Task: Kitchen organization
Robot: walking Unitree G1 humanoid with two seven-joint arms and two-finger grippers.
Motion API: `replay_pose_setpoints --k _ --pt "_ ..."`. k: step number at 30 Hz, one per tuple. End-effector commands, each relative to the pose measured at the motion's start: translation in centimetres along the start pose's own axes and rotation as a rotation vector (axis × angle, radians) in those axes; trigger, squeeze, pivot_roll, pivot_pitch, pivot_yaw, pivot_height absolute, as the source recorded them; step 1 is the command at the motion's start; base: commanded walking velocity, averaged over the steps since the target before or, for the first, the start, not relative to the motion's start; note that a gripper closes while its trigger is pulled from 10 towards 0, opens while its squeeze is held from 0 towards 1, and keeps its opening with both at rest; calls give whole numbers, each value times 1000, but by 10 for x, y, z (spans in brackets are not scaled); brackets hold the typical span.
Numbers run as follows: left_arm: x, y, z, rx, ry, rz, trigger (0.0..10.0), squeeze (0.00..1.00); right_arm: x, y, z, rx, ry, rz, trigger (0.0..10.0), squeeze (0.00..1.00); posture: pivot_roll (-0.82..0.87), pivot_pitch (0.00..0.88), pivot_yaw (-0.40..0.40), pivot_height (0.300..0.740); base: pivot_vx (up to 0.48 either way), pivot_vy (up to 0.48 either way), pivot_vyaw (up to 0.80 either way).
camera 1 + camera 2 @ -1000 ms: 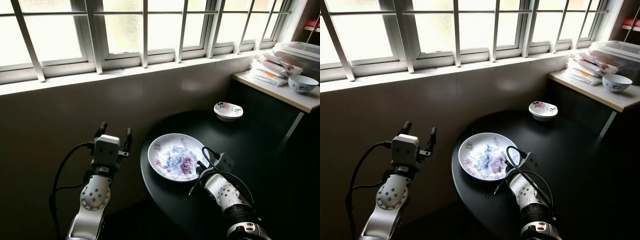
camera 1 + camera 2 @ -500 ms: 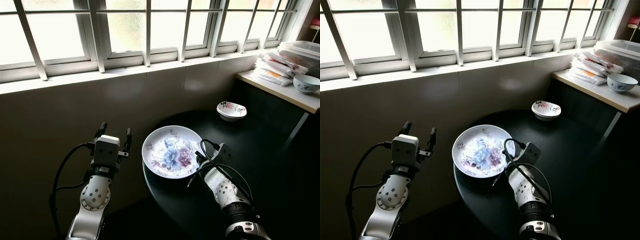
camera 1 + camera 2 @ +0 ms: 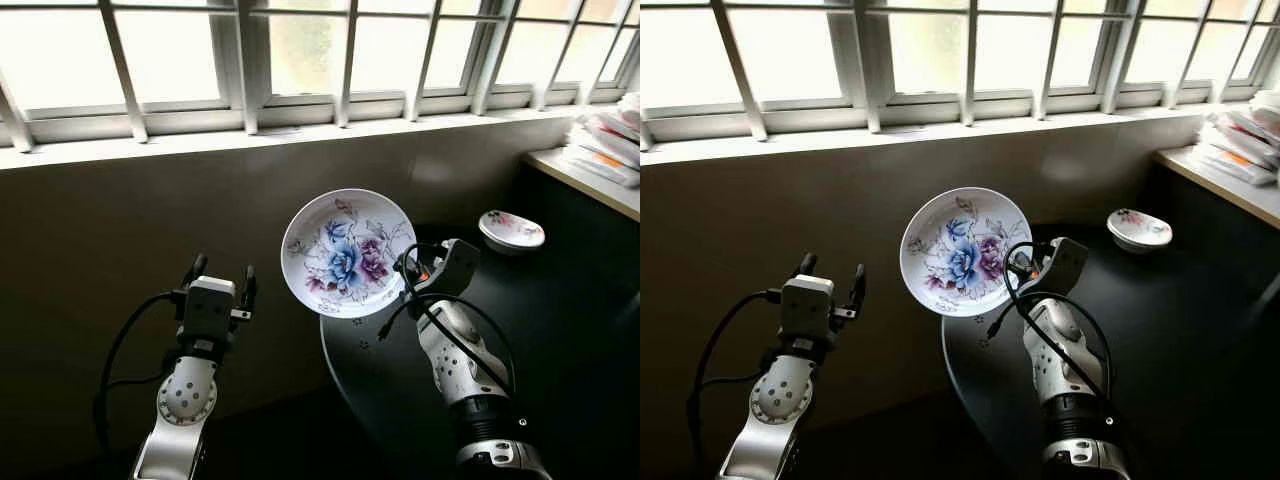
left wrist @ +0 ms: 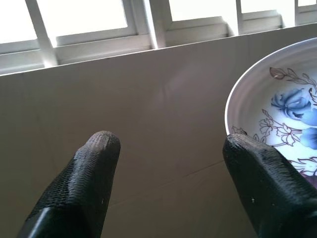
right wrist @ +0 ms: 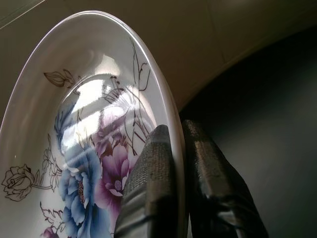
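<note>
Left eye view: right tool (image 3: 408,268) clamping rim of floral plate (image 3: 347,252), holding it tilted upright in air over table (image 3: 560,330) left edge. Left tool (image 3: 220,276) hovering w/ fingers apart, nothing btwn. Small bowl (image 3: 511,230) sitting near table far edge.

Window (image 3: 300,50): a long row of panes with white bars in front of me, bright with daylight.
Wall (image 3: 150,220): plain and dark under the sill.
Table (image 3: 560,330): round and black, on my right.
Counter (image 3: 585,175): pale, far right.
</note>
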State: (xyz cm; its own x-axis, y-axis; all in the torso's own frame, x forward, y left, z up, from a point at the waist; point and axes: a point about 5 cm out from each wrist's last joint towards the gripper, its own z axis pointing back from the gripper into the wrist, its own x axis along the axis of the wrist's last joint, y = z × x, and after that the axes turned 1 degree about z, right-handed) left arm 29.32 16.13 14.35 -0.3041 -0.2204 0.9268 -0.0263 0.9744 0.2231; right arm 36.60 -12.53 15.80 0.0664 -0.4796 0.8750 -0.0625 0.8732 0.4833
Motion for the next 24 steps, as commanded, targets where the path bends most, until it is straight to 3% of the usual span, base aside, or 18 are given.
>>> replay_pose_setpoints --k 1,24 --pt "1 4 0 14 -5 -8 10000 0 3 13 2 65 -32 5 0 0 28 0 -41 736 0 0 800" --pt "5 5 -2 10 -30 -7 10000 0 11 29 7 175 -109 108 0 0 31 0 -35 736 0 0 800"
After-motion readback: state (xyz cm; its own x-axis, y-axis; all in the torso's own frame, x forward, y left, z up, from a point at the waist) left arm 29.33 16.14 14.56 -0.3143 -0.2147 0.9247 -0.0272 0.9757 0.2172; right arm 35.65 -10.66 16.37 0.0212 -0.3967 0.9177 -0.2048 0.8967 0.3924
